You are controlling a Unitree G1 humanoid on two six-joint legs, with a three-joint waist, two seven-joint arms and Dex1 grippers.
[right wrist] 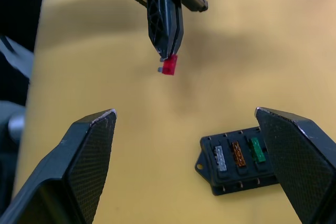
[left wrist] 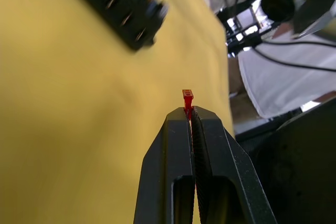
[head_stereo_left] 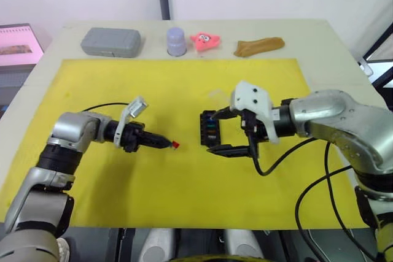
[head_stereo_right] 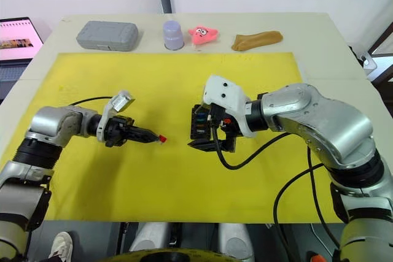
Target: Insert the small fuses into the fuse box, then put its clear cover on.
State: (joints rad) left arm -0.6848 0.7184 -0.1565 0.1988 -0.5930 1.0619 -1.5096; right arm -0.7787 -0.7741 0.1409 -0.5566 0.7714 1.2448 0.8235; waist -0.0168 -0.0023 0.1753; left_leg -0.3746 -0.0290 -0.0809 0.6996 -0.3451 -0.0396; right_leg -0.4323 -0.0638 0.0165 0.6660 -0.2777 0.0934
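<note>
the pale table point(head_stereo_left: 319, 35) carries a yellow mat point(head_stereo_left: 184, 188) over most of its top. along the far edge, off the mat, lie a grey rounded case point(head_stereo_left: 111, 42), a small lavender cup point(head_stereo_left: 176, 41) upside down, a pink star-shaped toy point(head_stereo_left: 206, 40) and a tan brown lump point(head_stereo_left: 258, 46). the black fuse box point(right wrist: 239, 163) rests on the mat.
</note>
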